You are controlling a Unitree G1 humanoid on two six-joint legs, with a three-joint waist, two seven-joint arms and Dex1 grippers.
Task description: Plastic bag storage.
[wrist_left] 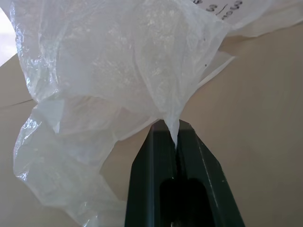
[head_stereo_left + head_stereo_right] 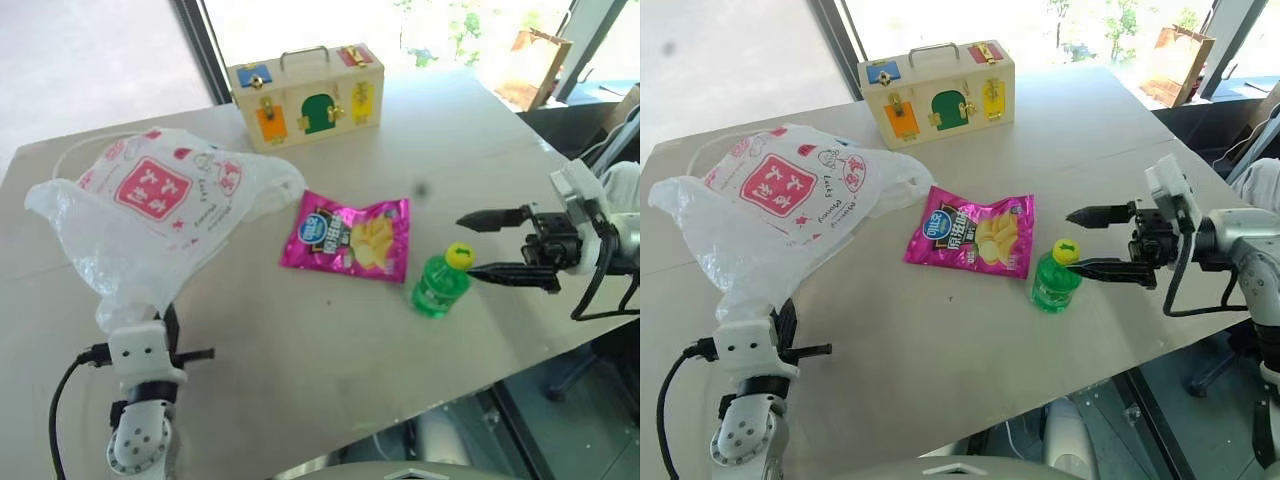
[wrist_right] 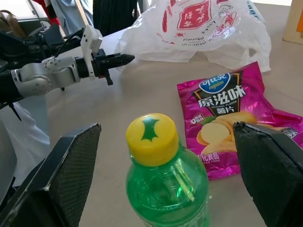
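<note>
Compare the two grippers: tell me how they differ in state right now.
The left gripper is shut on an edge of the plastic bag; the right gripper is open and holds nothing. The left is at the bag near the table's front edge; the right has the green bottle between its fingers. Both have two black fingers.

Strong daylight pours in from the windows at twelve o'clock, washing the glass out to near white. The pale beige tabletop [image 2: 330,330] is evenly bright, with soft, short shadows falling toward six o'clock. Light glows through the crinkly translucent white plastic bag [image 1: 118,61]. The shiny magenta chip packet [image 3: 232,118] carries glare streaks. Close dark finger pads [image 3: 61,175] look soft and unfocused.
</note>
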